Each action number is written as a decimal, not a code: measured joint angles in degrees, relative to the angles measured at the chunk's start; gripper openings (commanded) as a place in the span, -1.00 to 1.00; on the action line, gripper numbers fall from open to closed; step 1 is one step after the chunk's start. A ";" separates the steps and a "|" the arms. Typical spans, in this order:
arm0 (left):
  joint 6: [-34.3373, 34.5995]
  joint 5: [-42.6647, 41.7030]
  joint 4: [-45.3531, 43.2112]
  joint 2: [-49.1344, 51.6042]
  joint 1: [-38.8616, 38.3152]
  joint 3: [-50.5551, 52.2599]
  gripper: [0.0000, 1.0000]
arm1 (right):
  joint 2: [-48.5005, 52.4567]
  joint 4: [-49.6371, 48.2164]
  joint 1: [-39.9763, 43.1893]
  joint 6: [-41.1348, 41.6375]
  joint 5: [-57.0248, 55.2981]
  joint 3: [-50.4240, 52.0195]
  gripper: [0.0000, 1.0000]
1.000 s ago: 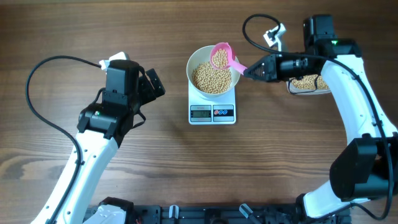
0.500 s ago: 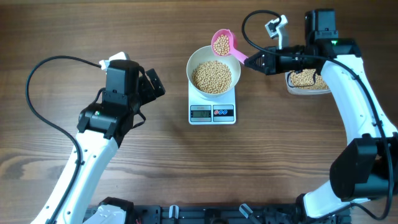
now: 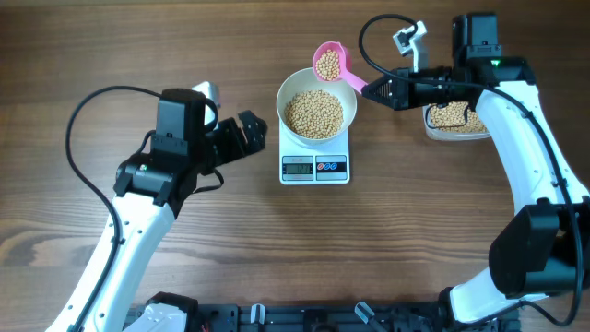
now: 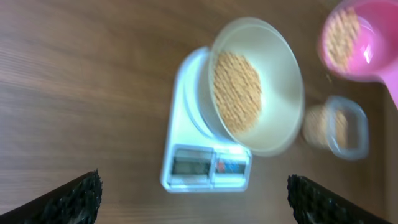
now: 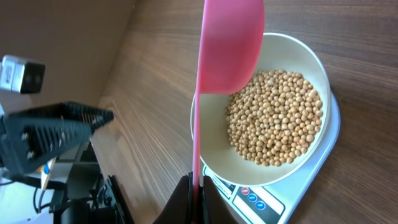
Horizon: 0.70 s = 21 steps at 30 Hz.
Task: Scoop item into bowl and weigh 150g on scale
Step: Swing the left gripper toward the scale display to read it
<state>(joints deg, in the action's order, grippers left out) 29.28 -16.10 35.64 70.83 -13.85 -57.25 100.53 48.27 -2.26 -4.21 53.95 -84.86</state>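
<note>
The white bowl (image 3: 283, 109) sits on the scale (image 3: 314, 168), well filled with soybeans (image 3: 313, 112). At its 1 o'clock rim hovers the pink scoop (image 3: 327, 65), part loaded, its handle pinched by the right gripper (image 3: 383, 90). This looks like topping up, and the next move calls for a gentle tip, judged against the display, which is unreadable here. At 3 o'clock a tub (image 3: 456, 136) holds more beans. At 9 o'clock the left gripper (image 3: 253, 132) is spread and empty.

In view: one wooden bench (image 3: 406, 240), one flat white digital scale (image 3: 314, 169), one round white bowl (image 3: 315, 145), one pink plastic scoop (image 3: 353, 85) and one clear plastic tub (image 3: 454, 136). Tan beans lie in three lots: bowl, scoop, tub. Two white-and-black robot arms, the left arm (image 3: 138, 231) and the right arm (image 3: 525, 138), each end in one black tool: the left tool (image 3: 258, 131), the right tool (image 3: 373, 90)
</note>
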 measured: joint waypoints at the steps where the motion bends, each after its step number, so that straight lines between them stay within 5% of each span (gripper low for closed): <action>1: -1.14 -2.51 0.98 0.00 0.00 0.00 1.00 | 0.00 -0.52 0.00 0.11 0.00 0.00 -0.92; 8: -7.80 -14.19 10.08 1.01 0.00 0.00 1.00 | 0.00 -2.16 0.00 1.03 0.00 0.00 -0.91; 21: -11.23 -16.81 13.25 1.40 0.00 0.00 1.00 | 0.00 -2.29 0.00 1.20 0.00 0.00 -0.92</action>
<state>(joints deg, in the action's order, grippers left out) 18.04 -32.91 48.88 72.23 -13.85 -57.25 100.53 45.98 -2.26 -3.01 53.95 -84.86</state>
